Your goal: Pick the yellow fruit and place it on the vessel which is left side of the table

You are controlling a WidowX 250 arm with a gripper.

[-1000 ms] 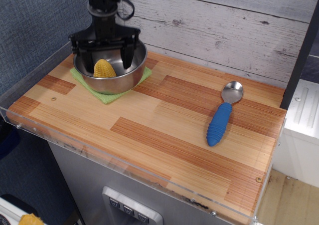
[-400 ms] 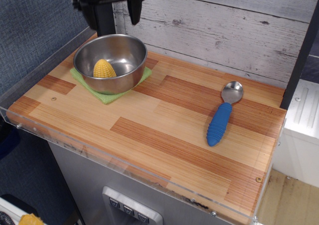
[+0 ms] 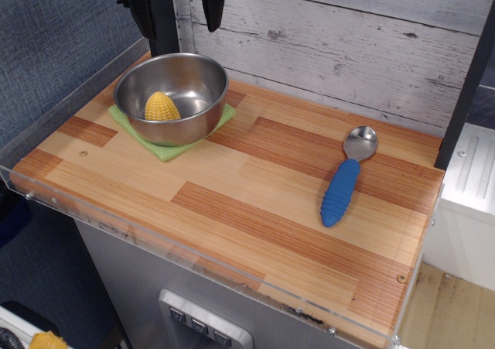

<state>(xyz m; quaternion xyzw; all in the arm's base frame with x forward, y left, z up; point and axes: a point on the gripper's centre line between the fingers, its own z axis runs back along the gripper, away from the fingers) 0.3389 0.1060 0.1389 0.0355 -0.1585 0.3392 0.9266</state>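
Jaws of the gripper [image 3: 176, 12] stand wide apart and hold nothing; they hang above the back edge of the bench [image 3: 255, 202], at the top of the view, so only the two dark fingers [image 3: 213, 7] and the black body between them are seen. One finger is to the left, the other is to the right, in front of the pale plank wall [image 3: 348, 47].

Below the gripper, at the left back part of the bench, sits the steel bowl [image 3: 197, 70]. It rests on a green cloth [image 3: 166, 149] whose corners come out from under it. The yellow toy corn cob [image 3: 162, 107] lies inside the bowl, on the near left side, leaning against the inner wall with its narrow end upward. The gripper and the cob are well apart.

On the right side of the bench, far from the bowl, lies a spoon with a blue ribbed handle [image 3: 345, 180], its metal head pointing to the wall. A clear acrylic edge [image 3: 186, 252] runs along the front of the bench
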